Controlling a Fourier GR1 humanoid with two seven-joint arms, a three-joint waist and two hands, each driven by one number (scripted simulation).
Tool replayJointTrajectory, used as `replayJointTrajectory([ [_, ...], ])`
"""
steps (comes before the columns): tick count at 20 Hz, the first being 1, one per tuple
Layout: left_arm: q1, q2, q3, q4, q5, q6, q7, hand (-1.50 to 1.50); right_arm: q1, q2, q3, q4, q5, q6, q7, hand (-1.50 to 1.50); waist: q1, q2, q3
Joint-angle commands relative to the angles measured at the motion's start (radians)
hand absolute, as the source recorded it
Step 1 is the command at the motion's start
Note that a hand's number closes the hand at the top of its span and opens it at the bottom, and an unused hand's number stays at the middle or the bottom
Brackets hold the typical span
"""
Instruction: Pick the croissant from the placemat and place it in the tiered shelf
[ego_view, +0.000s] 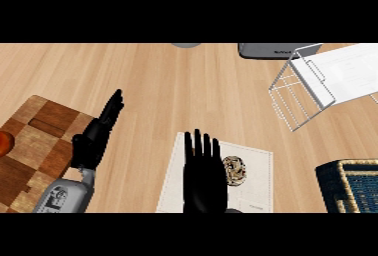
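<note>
Near edge, centre: right hand (204, 175), black, fingers straight and together, pointing far; open flat, holding nothing. It lies over the left part of the pale off-white rectangular placemat (255, 172), w/ faint print.

On the placemat, just right of the right hand's fingers: the croissant (235, 170), small, brown-and-cream, oval. It sits on the mat, beside the hand; cannot tell if the fingers' edge touches it.

Near right corner: dark blue woven basket (351, 184), partly cut off by the view's edge. Apart from the placemat.

Near left: left hand (96, 135), black, on grey forearm (65, 196) coming in from the lower edge. Fingers straight, angled far-right; open, holding nothing. Palm overlaps the right edge of the chequered wooden cutting board (37, 150), light and dark brown squares.

Left edge, on the board: orange-red round item (4, 143), mostly cut off; cannot tell what it is.

Middle: light wood-grain counter top (184, 85), bearing all of the above.

Far right: white wire tiered shelf (317, 85) w/ flat white panel, tilted in this view. Well apart from croissant and both hands.

Far, just left of the shelf's top: grey rounded appliance (267, 51), partly cut off, the shelf's wire frame crossing its right end.

Far edge, centre: small grey round object (186, 45), only a sliver in view.
</note>
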Motion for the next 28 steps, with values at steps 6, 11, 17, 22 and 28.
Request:
replayJointTrajectory([
  [6,-0.069,-0.024,0.037,0.064,-0.025,-0.004,0.014,0.00,-0.029,0.016,0.019,0.051,-0.008,-0.025,0.161,-1.50,-0.004,0.001,0.000],
  [11,0.007,-0.037,0.007,-0.033,-0.043,-0.009,0.035,0.00,-0.029,0.016,-0.062,0.143,0.002,-0.051,0.069,-1.50,0.000,0.000,0.000],
  [17,0.011,-0.032,0.046,0.003,-0.028,-0.057,-0.007,0.00,-0.004,0.016,-0.001,0.180,-0.010,-0.110,0.082,-1.50,0.002,0.001,0.000],
  [22,0.022,-0.095,-0.003,-0.040,-0.097,0.002,0.024,0.00,-0.017,0.016,0.016,0.179,-0.048,-0.095,0.090,-1.50,0.002,0.000,0.000],
  [28,-0.017,-0.055,0.095,0.090,-0.055,-0.073,-0.072,0.00,-0.045,0.016,-0.024,0.244,-0.084,-0.090,0.031,1.50,-0.003,0.002,0.000],
])
